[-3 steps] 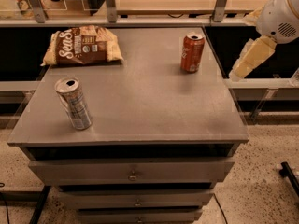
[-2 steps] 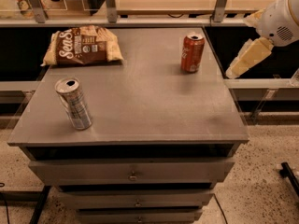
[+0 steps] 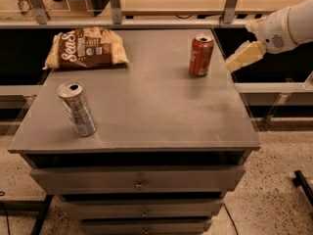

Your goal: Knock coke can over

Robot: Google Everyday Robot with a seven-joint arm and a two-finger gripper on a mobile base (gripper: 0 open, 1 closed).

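The coke can is red-orange with white lettering and a silver top. It stands upright on the grey cabinet top, near the far right corner. My gripper hangs at the right edge of the cabinet top, a short way right of the can and not touching it. Its cream-coloured fingers point down and left toward the can. The white arm comes in from the upper right.
A taller slim silver-and-blue can stands at the front left. A brown and cream snack bag lies at the far left. Drawers sit below the top. A rail with metal posts runs behind.
My gripper has moved left and slightly down, closer to the coke can. The can, the slim can and the bag have not moved.
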